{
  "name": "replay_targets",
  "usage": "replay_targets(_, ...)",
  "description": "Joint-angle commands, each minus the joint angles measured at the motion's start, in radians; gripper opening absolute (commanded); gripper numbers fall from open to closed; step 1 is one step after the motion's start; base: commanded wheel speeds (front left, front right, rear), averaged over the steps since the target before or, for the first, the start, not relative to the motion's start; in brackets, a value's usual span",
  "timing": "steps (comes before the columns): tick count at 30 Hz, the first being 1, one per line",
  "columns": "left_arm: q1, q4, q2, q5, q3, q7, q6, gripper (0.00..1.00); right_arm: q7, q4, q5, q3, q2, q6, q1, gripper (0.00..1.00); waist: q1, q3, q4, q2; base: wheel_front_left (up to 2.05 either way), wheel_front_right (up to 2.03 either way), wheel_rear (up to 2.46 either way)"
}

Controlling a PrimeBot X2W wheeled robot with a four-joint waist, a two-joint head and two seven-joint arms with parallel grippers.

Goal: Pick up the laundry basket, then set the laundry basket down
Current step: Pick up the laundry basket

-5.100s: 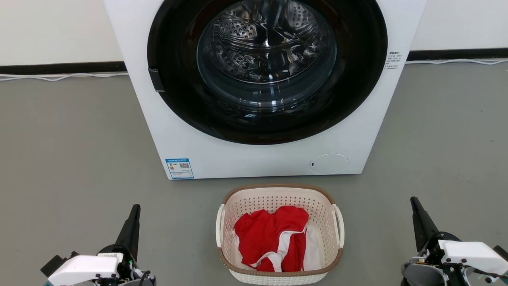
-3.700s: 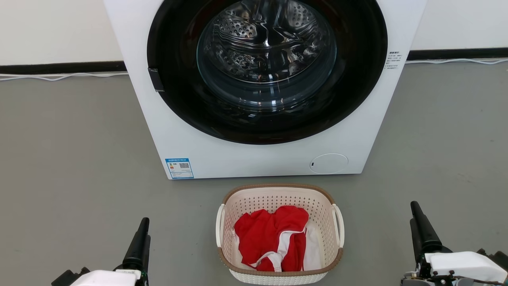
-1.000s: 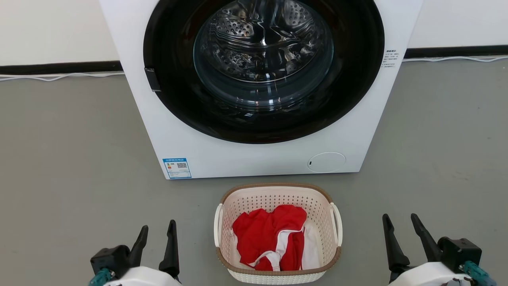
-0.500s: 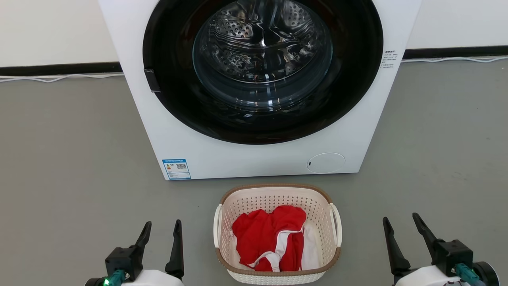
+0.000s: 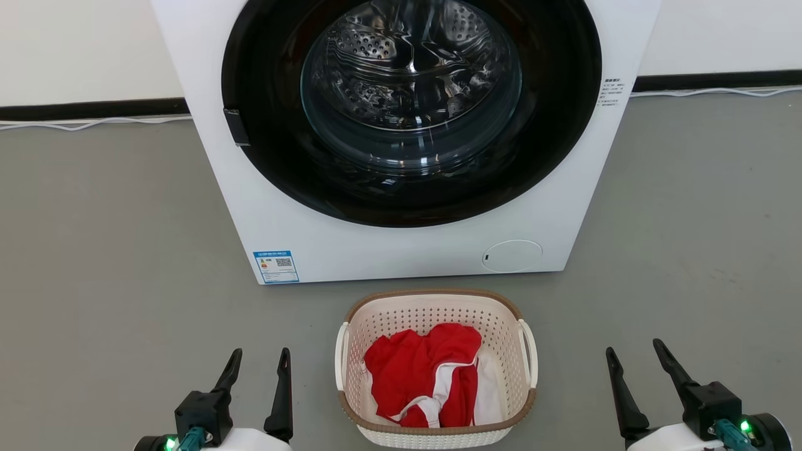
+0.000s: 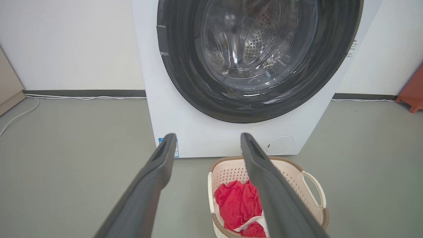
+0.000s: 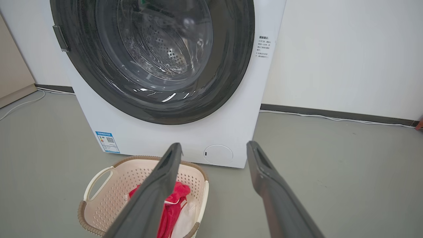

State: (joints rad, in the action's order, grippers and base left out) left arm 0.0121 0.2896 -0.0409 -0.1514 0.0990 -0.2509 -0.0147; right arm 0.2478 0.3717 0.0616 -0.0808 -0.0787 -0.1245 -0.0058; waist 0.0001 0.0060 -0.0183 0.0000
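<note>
the washer has a blue-edged label at the lower left of its front. on the label, a qr code sits at the upper right, with a small coloured mark to its left and lines of print too small to read. at the upper right of the front, beside the door ring, is a short block of dark print. its several lines look like chinese characters. no word or number on either can be read.
</note>
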Motion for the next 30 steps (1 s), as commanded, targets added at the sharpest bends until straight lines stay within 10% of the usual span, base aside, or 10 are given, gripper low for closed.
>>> replay_targets(1,-0.020,-0.021,-0.009,0.002,-0.029,-0.011,-0.003,1.00,0.014,-0.017,0.004,0.021,-0.011,-0.006,-0.046,1.00,0.0000,0.000,0.000,0.0000,0.00,0.00,0.00)
replay_targets(30,-0.321,0.193,-0.009,-0.115,0.086,-0.011,0.003,1.00,0.014,0.182,-0.004,-0.019,-0.007,-0.006,-0.308,1.00,0.0000,0.314,0.037,0.0000,0.00,0.00,0.00)
